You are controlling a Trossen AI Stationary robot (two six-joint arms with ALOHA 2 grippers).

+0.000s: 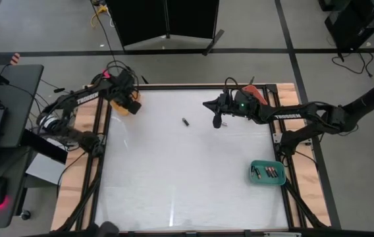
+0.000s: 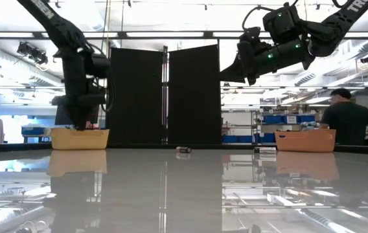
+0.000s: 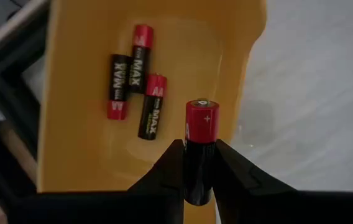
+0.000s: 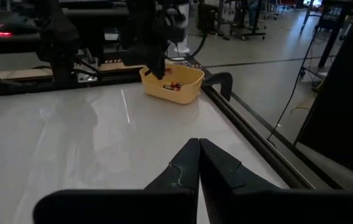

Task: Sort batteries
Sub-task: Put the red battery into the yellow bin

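My left gripper (image 3: 199,149) hangs over the yellow tray (image 3: 52,93) at the table's far left (image 1: 124,108), shut on a black battery with a red end (image 3: 201,121). Three more black-and-red batteries (image 3: 133,81) lie on the tray's floor. One loose battery (image 1: 185,122) lies on the white table near its far middle. My right gripper (image 4: 199,144) is shut on nothing and hovers above the table's far right part (image 1: 207,104). A green tray (image 1: 267,172) at the right edge holds several batteries. My left gripper pinches the battery's black body (image 3: 199,163) between its two fingers. The fingers come from above, pointing steeply down, and the battery lies across them. Its red end (image 3: 202,118) sticks out from between the fingers, tipped up away from the tray. The battery hangs clear of the tray floor.
A red-orange tray (image 1: 253,92) sits at the far right under my right arm. Black panels (image 2: 164,97) stand behind the table's far edge. A person (image 2: 349,120) stands in the room beyond. The white tabletop (image 1: 187,178) is bare in its middle and near part.
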